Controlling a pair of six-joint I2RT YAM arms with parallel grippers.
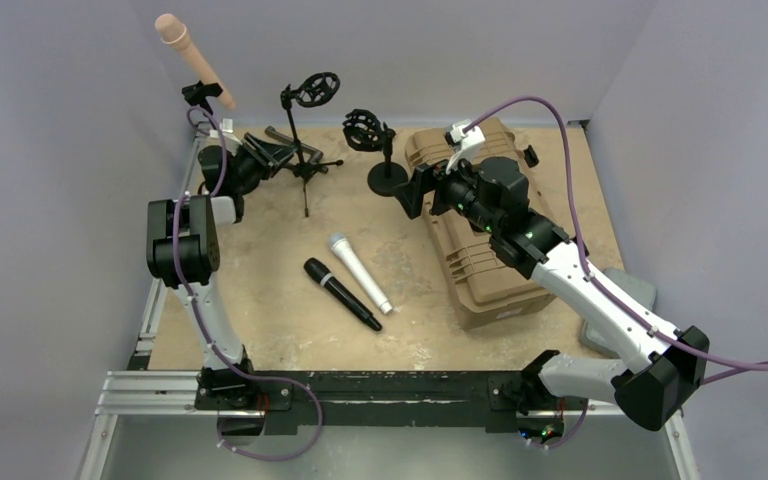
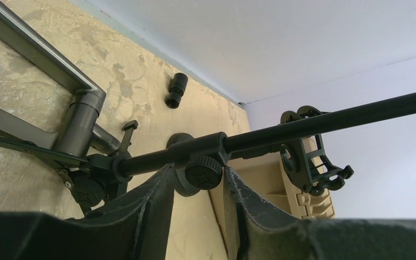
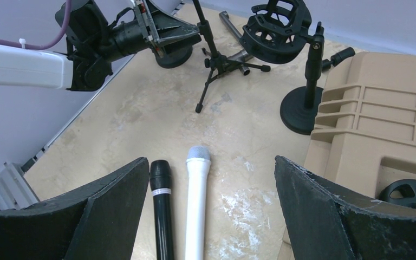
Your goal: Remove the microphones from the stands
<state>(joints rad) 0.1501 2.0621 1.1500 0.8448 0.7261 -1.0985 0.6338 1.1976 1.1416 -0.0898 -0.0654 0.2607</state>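
Left jaws: narrow; the left gripper (image 2: 197, 169) has its fingers (image 2: 141, 211) set close on either side of a knob (image 2: 203, 172) on the pole of the tripod stand (image 2: 260, 135); whether they press on the knob I cannot tell
Right jaws: wide apart, holding nothing; the right gripper (image 3: 210, 159) hangs above the table (image 3: 141, 108), at the left edge of the tan case (image 3: 379, 108)
Pink microphone (image 1: 195, 62): high at the far left corner, tilted with its head up and to the left; its lower part sits in a black clip (image 1: 200, 93); above the left gripper and apart from both grippers
Clip's support: hidden behind the left arm; where it stands I cannot tell
Tripod stand: upright at the far left of the table, legs spread; the left gripper is low on its pole, near the legs
Round-base stand (image 1: 388, 165): upright between the tripod stand and the tan case, bearing a shock mount (image 1: 363, 128)
Black microphone (image 1: 342, 293): lying flat at mid-table, head toward the far left
White microphone (image 1: 358, 272): lying just beside the black microphone, nearly parallel to it; in the right wrist view both lie below the gap between the fingers
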